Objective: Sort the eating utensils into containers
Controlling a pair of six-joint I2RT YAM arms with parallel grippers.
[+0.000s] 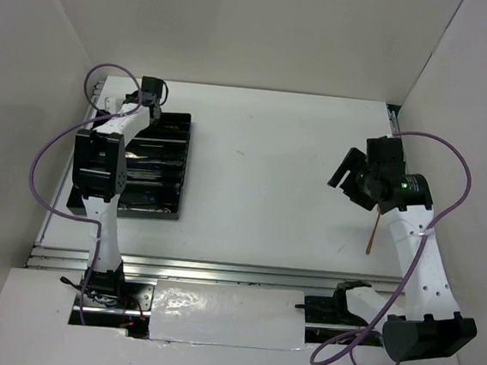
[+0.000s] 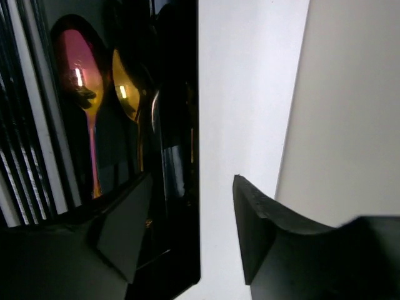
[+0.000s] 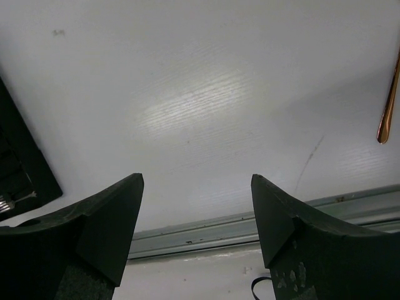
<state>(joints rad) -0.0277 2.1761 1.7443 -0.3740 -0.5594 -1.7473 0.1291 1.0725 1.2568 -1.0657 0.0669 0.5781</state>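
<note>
The black tray (image 1: 172, 132) lies at the table's left with cutlery in its long compartments. My left gripper (image 1: 154, 103) hangs open and empty over the tray's far rim. In the left wrist view the gripper (image 2: 194, 200) straddles the tray rim (image 2: 187, 125); a pink-tinted spoon (image 2: 78, 69) and a gold-bowled spoon (image 2: 125, 87) lie inside. My right gripper (image 1: 347, 177) is open and empty above the table's right part. A slim copper-gold utensil (image 1: 374, 232) lies on the table beneath the right arm. Its handle end shows in the right wrist view (image 3: 389, 106), right of the gripper (image 3: 197, 181).
White walls close the table in at the back, left and right. A metal rail (image 3: 219, 228) runs along the table's near edge. The tray's corner (image 3: 25, 162) shows at the left of the right wrist view. Purple cables loop beside both arms.
</note>
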